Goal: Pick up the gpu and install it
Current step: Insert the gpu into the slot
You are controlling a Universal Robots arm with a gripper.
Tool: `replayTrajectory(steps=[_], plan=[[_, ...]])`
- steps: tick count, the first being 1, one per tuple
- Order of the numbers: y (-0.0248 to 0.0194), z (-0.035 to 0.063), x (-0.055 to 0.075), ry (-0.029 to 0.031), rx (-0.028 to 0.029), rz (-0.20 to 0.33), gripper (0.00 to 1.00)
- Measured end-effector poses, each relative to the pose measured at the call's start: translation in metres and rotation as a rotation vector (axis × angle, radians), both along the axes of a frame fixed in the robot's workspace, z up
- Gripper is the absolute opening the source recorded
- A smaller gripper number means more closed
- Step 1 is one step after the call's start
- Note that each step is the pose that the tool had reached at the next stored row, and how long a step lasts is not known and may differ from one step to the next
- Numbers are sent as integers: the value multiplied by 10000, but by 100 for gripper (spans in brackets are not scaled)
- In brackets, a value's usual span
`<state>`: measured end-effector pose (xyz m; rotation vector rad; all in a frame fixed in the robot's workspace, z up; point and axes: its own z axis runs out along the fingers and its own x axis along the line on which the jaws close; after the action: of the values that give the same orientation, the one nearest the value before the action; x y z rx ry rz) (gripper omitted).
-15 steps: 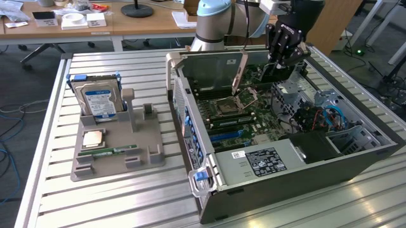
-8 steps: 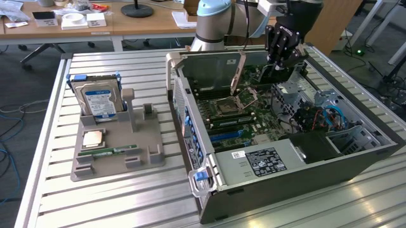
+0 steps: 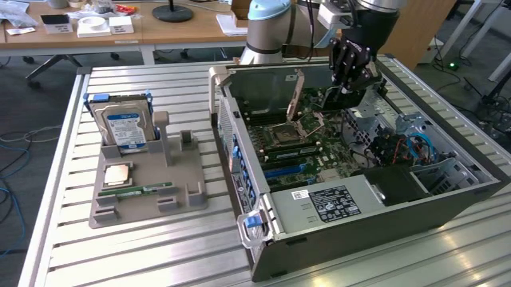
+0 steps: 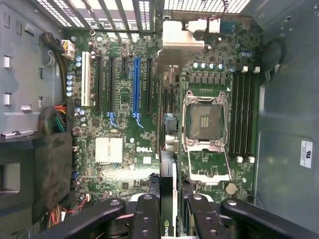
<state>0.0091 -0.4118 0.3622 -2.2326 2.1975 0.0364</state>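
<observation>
While clamped on edge, gpu (image 4: 167,199): hangs inside the open case (image 3: 383,230), above the motherboard (image 4: 124,177); sits not over the blue slot (image 4: 135,89) but just beside it, on the CPU-socket side; runs parallel to the blue slot; touches no slot, as far as visible.
End bracket (image 3: 297,95): stands upright at the card's end away from the gripper, toward the same rear wall as the blue slot's far end.
Gripper (image 4: 172,206): jaws closed on the gpu, a finger on each face, near the end opposite the bracket.
Blue slot: bare, flanked by black slots, likewise bare.
CPU socket (image 4: 205,122): lies beyond the gpu from the blue slot, uncovered.
Holder (image 3: 143,206) with hard drive (image 3: 124,122): outside the case, well apart from the blue slot, untouched.
Step in hand (judged): pick-up done; carrying and lining up over the board; seating not yet done.
Next move calls for (judged): a sideways shift to bring the card's lower edge squarely over a slot, the bracket lined up with the rear wall opening, the card kept upright and parallel, then a straight, even press down; any tilt risks jamming or missing the slot.
</observation>
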Motion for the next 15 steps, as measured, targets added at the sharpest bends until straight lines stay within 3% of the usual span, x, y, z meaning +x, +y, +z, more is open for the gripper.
replayTrajectory(steps=[6, 10, 15], plan=[[-1, -72, -58, -153, -1, -3, 26], [-4, -77, -60, -157, -1, -11, 26], [-52, -78, -60, -157, -1, -50, 26]])
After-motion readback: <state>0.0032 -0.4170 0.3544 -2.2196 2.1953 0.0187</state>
